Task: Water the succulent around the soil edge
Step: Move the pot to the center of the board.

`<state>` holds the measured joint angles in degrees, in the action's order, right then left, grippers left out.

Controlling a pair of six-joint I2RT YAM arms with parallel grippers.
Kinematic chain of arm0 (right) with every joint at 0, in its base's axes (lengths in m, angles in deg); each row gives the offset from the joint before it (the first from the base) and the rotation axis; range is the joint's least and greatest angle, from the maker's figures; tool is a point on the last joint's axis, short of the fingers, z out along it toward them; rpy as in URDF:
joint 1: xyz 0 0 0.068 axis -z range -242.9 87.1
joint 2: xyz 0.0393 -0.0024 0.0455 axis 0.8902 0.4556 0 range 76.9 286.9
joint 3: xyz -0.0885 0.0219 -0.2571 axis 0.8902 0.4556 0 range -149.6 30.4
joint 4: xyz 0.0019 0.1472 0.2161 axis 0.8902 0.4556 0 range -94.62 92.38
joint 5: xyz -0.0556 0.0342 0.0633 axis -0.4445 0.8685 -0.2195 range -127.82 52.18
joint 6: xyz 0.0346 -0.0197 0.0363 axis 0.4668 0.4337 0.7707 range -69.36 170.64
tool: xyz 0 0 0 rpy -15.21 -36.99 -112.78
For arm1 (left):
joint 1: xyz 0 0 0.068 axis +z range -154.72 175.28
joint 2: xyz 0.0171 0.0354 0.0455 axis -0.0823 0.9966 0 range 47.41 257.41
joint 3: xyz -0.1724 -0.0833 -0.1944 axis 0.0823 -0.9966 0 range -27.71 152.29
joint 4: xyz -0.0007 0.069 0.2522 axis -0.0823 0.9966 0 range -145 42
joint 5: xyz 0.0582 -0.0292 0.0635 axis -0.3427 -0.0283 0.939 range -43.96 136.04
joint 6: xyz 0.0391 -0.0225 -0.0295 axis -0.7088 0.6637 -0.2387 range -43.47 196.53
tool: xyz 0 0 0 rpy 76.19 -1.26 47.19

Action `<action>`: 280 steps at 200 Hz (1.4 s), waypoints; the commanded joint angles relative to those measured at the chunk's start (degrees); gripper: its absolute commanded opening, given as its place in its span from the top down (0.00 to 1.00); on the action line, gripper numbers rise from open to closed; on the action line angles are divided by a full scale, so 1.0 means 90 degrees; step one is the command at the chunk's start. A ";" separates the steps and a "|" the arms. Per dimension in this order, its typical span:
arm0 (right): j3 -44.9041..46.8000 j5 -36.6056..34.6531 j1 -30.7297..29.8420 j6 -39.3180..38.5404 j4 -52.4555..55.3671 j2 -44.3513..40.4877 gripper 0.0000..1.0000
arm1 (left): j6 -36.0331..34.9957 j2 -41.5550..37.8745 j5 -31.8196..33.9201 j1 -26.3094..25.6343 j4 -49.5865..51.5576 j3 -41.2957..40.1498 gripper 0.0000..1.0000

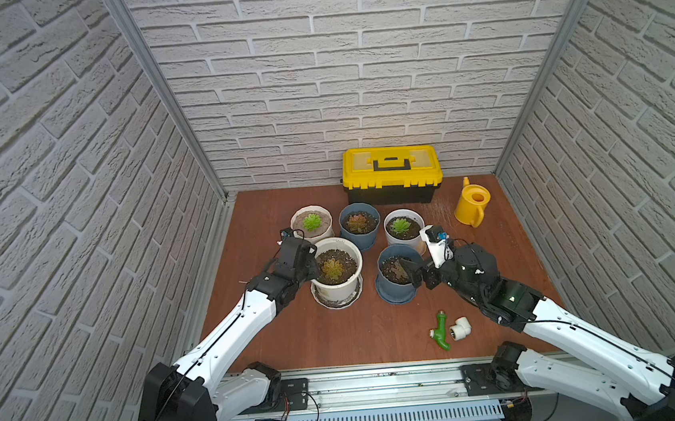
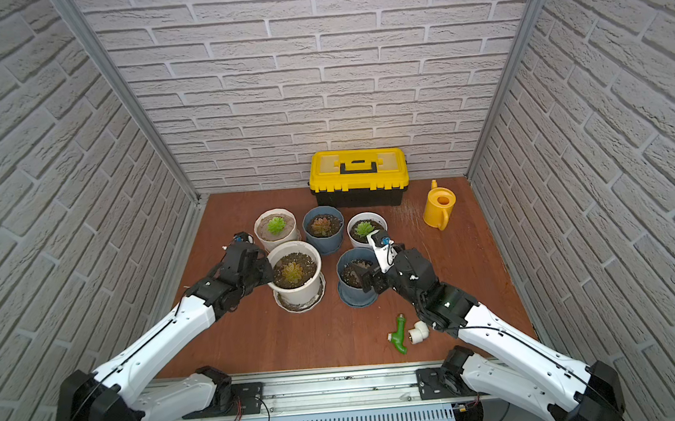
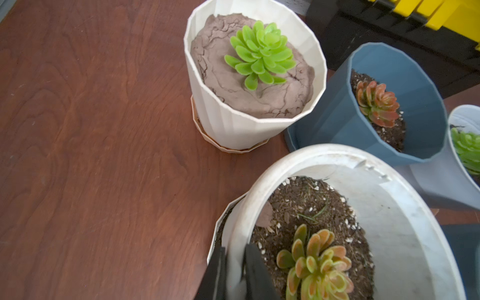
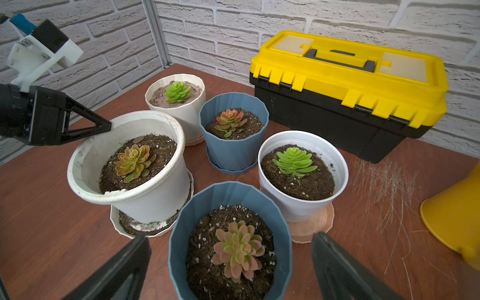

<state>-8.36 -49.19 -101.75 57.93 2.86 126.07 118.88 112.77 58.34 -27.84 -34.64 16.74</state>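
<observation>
Nearest to the camera in both top views are my two white and black arms, which reach forward from the metal rail over the brown wooden table. At the back wall stands the yellow and black toolbox with its lid shut; if it carries a brand, I cannot read it.

In front of it five pots stand close together. The large white pot is at the front left, in a saucer with spilt soil. My left gripper is closed on the rim of this pot, one finger inside the wall and one outside. In its dark soil grows the orange-green succulent.

Just beside it on the right is the near blue pot with a pink-green succulent. My right gripper hangs above this pot with the jaws spread wide, and it holds nothing.

Behind are the ribbed white pot with pale cracked soil, the far blue pot and the smooth white pot.

The yellow watering can stands upright at the back right, just beside the toolbox and well apart from both my grippers.

Near the front right lie a green pipe fitting and a white elbow fitting, close together.
</observation>
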 commanded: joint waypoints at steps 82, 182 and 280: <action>0.0005 -0.2095 0.0010 0.0421 -0.0266 0.0142 0.01 | -0.0825 -0.1813 0.0083 -0.0218 0.0489 0.0326 0.02; 0.1166 -0.4772 0.0647 0.0184 -0.1966 -0.0483 0.01 | -0.2691 -0.5391 -0.0822 -0.0196 0.1173 -0.0793 0.02; -0.0492 0.0793 0.5323 0.1237 -0.1625 0.2272 0.01 | -0.2485 -0.5466 -0.1757 0.0298 0.1351 -0.0876 0.02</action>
<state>-7.53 -65.08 -62.08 66.46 -9.83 137.50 96.89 62.89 45.77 -26.13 -21.33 8.50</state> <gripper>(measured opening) 0.990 0.983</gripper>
